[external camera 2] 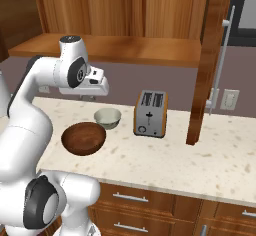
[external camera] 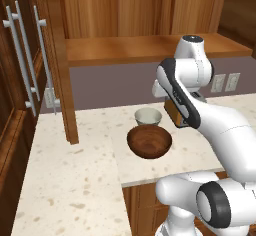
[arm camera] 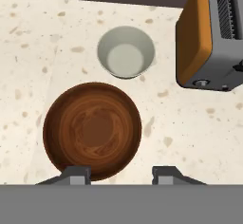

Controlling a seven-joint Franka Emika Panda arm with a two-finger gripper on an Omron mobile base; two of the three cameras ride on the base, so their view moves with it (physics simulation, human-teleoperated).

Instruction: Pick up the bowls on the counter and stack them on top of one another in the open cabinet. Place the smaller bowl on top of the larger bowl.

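The larger bowl, wide and dark brown wood, rests on the counter. Just behind it, with a small gap, stands the smaller bowl, pale grey-green and empty. My gripper hangs above the counter, looking down over both bowls. Its fingertips stand apart at the wooden bowl's near rim, open with nothing between them. The open cabinet runs above, its plank shelf bare.
A toaster with orange sides stands close to the right of the small bowl. A wooden post rises from the counter. A dark tall cabinet with silver handles is at the left.
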